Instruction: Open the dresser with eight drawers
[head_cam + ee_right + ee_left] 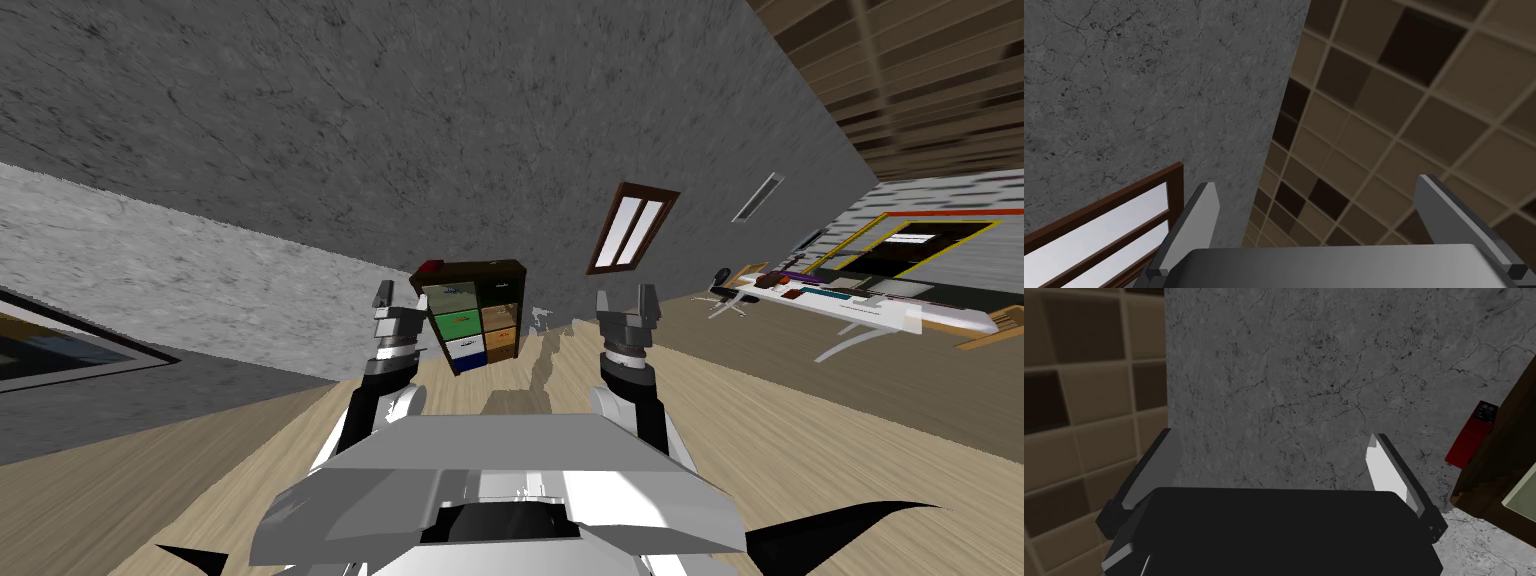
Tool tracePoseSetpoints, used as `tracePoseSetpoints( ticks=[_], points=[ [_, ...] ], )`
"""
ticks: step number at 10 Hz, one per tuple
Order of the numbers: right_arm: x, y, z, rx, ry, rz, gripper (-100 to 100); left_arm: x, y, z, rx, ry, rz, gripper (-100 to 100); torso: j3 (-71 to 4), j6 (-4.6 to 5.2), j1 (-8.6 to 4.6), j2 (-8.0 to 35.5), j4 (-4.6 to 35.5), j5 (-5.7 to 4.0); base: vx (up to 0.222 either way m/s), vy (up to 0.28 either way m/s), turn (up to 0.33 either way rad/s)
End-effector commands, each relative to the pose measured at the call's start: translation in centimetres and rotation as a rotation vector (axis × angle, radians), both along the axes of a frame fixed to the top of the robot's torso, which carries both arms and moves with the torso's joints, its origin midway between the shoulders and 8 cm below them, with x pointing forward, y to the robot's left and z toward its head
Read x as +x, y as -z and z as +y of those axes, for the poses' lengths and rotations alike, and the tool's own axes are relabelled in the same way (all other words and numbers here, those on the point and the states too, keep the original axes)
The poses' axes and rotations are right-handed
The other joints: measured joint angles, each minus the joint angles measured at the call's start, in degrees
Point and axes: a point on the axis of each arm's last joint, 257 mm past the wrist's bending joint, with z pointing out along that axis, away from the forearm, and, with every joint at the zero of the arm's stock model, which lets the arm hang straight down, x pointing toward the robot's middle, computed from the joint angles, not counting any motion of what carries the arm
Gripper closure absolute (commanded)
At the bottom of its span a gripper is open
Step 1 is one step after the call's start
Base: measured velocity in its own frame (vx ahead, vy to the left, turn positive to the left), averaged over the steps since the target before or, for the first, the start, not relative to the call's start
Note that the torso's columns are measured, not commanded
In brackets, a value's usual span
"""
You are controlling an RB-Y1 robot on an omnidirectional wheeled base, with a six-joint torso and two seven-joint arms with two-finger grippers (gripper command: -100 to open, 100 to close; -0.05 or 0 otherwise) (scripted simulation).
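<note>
Grey mottled wall meets pale wood floor ahead of us in the head view, and the dresser (470, 315) stands there against the wall, well ahead of both our arms. It is a dark frame with green, tan, white and blue fronts in two columns, and a red box (430, 266) lies on its top. A window (632, 228) is set in the wall to its right, and a white desk (850, 305) stands far off on that side. We hold the left gripper (397, 295) and right gripper (626, 300) raised, one on each side of the dresser as we see it. At the left wrist, the left gripper (1274, 460) is released, its fingers (1386, 468) spread wide before the wall, with the dresser's dark corner (1504, 458) and the red box (1471, 435) well apart from them. At the right wrist, the right gripper (1319, 215) is also released, its fingers (1199, 215) spread wide.
</note>
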Motion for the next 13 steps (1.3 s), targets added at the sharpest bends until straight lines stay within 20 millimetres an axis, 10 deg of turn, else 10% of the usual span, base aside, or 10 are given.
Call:
tracePoseSetpoints(
  ticks=[1,9,10,13],
  points=[
    [0.0,0.0,0.0,0.000,0.000,0.000,0,0.0,0.0,0.0,0.000,0.000,0.000,0,-4.67,0.00,0.00,2.32,2.35,0.00,0.000,0.000,0.000],
    [0.0,0.0,0.0,0.000,0.000,0.000,0,0.0,0.0,0.0,0.000,0.000,0.000,0,-70.73,0.00,0.00,35.39,35.37,0.00,0.000,0.000,0.000],
    [0.0,0.0,0.0,0.000,0.000,0.000,0,0.3,0.4,-0.3,0.028,0.011,0.012,-100,-79.19,0.00,0.00,39.62,39.60,0.00,0.022,-0.007,-0.002],
    [0.0,0.0,0.0,0.000,0.000,0.000,0,1.3,2.0,-0.5,0.079,0.025,0.050,-100,-84.56,0.00,-0.01,42.14,42.19,0.00,0.043,-0.022,-0.003]
  ],
)
